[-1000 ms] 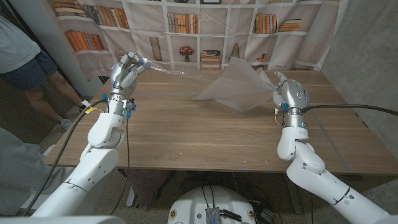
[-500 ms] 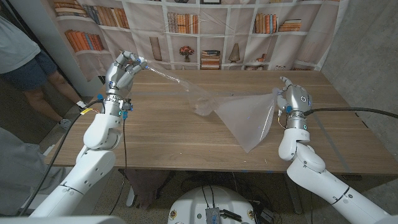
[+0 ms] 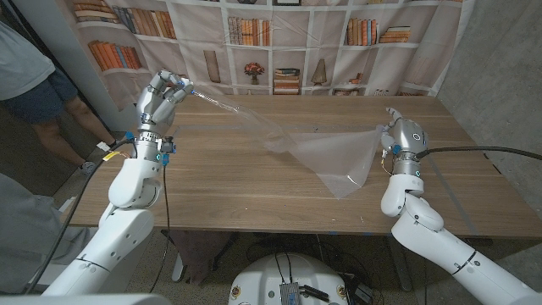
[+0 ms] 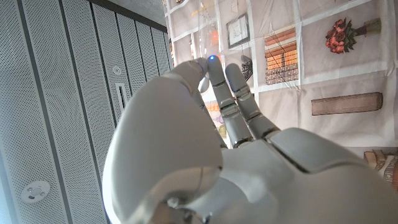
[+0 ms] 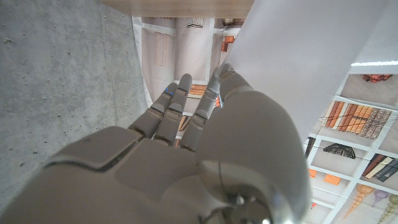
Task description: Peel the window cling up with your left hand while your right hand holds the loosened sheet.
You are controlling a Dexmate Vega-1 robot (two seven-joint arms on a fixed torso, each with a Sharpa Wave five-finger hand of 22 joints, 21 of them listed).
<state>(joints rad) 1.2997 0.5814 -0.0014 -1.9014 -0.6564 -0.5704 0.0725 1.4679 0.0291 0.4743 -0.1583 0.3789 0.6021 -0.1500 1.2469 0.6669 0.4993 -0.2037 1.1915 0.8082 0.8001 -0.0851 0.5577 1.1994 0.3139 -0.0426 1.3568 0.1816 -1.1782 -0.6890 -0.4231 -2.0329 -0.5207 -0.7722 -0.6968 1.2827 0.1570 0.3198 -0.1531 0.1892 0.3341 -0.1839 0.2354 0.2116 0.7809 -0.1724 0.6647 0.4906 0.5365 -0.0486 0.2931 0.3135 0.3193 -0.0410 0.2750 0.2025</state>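
Since a moment ago, the see-through plastic window cling [image 3: 330, 157] has dropped lower and stretched out above the wooden table [image 3: 254, 191]. One tip is pinched by the raised left hand [image 3: 163, 91] by the left edge. Near the right edge, the right hand [image 3: 398, 135] grips the wide end.

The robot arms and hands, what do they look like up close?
Both arms are glossy white rounded shells. The left robot hand and right robot hand are pale grey-silver with segmented fingers. Black cables trail from each wrist; blue fittings sit at the left wrist, and a small blue light glows on a left fingertip.
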